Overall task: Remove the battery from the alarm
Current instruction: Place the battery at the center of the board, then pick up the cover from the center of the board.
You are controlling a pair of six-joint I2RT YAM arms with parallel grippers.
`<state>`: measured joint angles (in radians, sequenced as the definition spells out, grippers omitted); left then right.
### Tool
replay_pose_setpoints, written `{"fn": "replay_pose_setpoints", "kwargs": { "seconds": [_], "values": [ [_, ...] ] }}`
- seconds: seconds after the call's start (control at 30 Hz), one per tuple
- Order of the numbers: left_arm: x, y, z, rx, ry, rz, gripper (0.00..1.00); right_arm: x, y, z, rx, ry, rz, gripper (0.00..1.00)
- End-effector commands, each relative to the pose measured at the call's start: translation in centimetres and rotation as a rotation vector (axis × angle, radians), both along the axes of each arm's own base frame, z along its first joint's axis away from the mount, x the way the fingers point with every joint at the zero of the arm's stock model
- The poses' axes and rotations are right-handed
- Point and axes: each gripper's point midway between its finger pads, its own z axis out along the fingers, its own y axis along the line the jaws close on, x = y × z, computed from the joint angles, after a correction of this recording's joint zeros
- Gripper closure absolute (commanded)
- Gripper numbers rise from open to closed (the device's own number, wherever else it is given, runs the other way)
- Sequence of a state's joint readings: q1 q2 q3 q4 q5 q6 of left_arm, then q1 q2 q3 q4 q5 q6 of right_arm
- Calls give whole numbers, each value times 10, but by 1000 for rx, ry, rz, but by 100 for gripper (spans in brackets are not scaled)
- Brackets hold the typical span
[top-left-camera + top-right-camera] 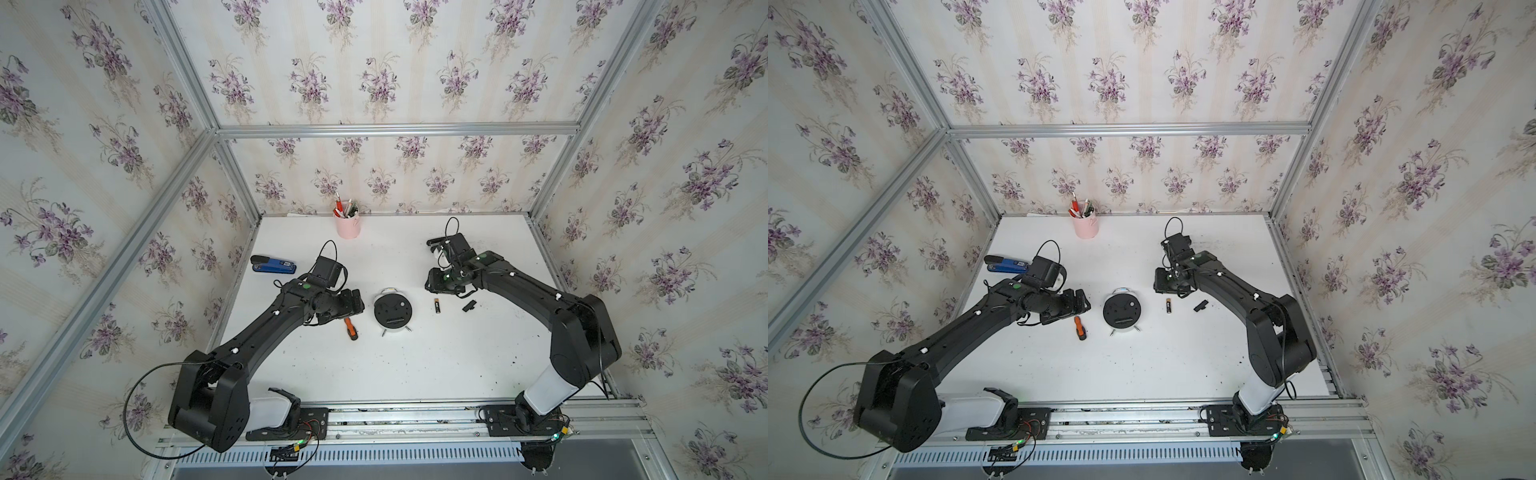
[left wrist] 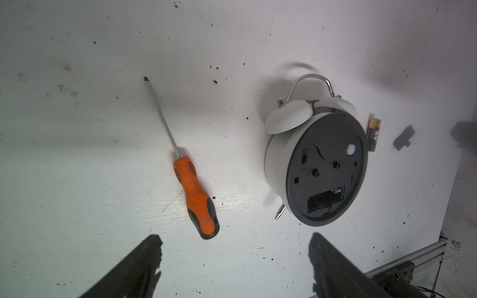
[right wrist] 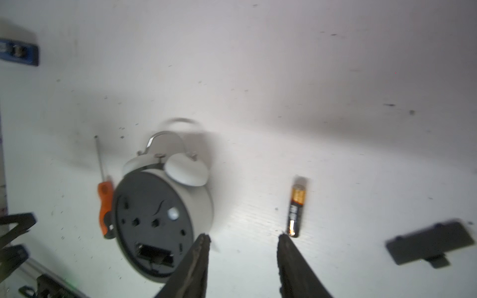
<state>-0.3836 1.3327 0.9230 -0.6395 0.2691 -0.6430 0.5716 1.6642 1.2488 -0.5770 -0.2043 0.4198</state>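
White desk [image 1: 415,365], speckled with dark flecks, enclosed by floral-papered walls [image 1: 374,83] on an aluminium frame [image 1: 395,129]. Item: alarm [image 1: 393,309], laid face down near the middle of the desk, black back upward; its battery compartment [image 2: 325,200] is seen uncovered, with a contact spring [image 2: 336,191] exposed in the left wrist view. Item: battery [image 1: 437,306], black with a gold end, laid flat on the desk beside the alarm on the right arm's side, apart from it, between it and a small black cover [image 1: 468,306]. Item: orange-handled screwdriver [image 1: 350,328], laid on the alarm's other side. Items: blue stapler [image 1: 273,264] and pink cup [image 1: 347,226] of pens [image 1: 343,205], placed toward the back. Left end effector [image 2: 235,237]: positioned near the screwdriver handle, jaws spread wide, nothing gripped. Right end effector [image 3: 244,236]: positioned close to the battery, on its far side toward the back wall, jaws parted, nothing between them.
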Motion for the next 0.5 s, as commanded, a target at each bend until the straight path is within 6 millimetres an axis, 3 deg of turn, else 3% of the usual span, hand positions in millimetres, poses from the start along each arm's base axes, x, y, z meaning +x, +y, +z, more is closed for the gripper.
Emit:
{"fn": "replay_pose_setpoints", "kwargs": {
  "seconds": [0.0,0.07,0.13,0.3,0.33,0.47],
  "values": [
    [7,-10,2,-8,-29,-12,18,-26,40,11,67,42,117,54],
    [9,-16,0,-8,-28,-24,26,-38,53,4,66,92,133,56],
    [10,-20,-1,-12,-20,-36,29,-46,53,-5,-7,119,129,56],
    [11,-21,13,-10,-61,-38,22,-45,43,8,-27,84,73,54],
    [11,-22,18,-15,-71,-44,20,-44,37,9,-51,82,59,53],
    [11,-24,29,-28,-82,-64,11,-31,-43,-1,-217,128,-182,52]
  ]
}}
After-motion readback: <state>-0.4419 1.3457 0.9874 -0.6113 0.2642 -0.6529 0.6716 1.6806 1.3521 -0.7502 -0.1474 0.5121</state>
